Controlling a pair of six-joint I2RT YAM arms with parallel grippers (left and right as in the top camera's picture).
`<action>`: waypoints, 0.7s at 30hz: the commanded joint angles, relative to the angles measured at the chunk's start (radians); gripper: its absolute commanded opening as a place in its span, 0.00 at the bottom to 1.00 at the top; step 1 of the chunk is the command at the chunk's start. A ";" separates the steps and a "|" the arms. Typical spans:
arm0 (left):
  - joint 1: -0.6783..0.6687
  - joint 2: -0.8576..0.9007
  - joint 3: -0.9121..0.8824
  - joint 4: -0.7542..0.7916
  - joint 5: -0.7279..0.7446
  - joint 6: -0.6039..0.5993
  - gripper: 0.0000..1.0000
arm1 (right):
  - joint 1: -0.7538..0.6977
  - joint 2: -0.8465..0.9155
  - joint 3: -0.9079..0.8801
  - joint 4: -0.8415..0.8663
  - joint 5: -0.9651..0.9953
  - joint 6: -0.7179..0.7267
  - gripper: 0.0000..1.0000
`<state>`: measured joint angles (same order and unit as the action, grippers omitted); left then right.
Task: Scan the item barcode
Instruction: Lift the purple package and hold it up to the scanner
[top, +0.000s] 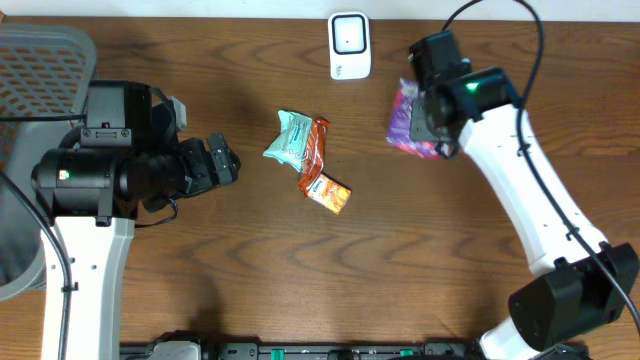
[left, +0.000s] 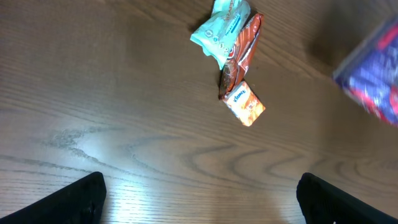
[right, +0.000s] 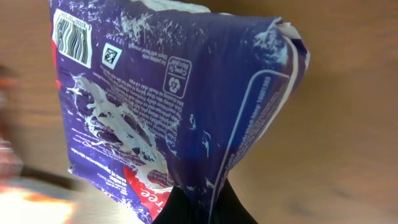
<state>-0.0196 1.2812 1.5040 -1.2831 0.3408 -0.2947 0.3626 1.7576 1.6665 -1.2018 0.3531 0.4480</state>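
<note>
Closest to the lens, the right gripper is pinched tight on one edge of the purple packet, its dark fingers meeting on a thin fold of film. Past that pinch the packet fans out, creased and glossy, with the barcode printed at the corner farthest from the grip. It reads as a light, soft pouch. The film will likely flop and crumple rather than hold flat, and the glossy skin may slide in a narrow pinch, so a hold on the edge away from the code, as here, looks sound. A crease across the bars could spoil a read, so that panel wants to hang taut. Beyond the packet lies the brown table. From overhead, the packet sits near the white scanner, on its right-arm side and a little closer to the robot, apparently lifted off the wood. On the scanner's left-arm side, and closer to the robot than it, a teal packet, an orange wrapper and a small orange packet lie bunched together. Well apart from the scanner on that same side, the left gripper hovers with jaws spread wide and empty
</note>
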 joint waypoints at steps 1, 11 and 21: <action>0.005 -0.001 0.011 -0.005 -0.003 0.002 0.98 | 0.044 0.016 -0.034 -0.044 0.333 0.043 0.01; 0.005 -0.001 0.011 -0.004 -0.003 0.002 0.98 | 0.044 0.021 -0.170 0.011 0.397 0.090 0.01; 0.005 -0.001 0.011 -0.005 -0.003 0.002 0.98 | 0.084 0.084 -0.249 0.084 0.393 0.067 0.01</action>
<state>-0.0196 1.2812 1.5040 -1.2831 0.3408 -0.2943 0.4213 1.8118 1.4227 -1.1225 0.7040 0.5114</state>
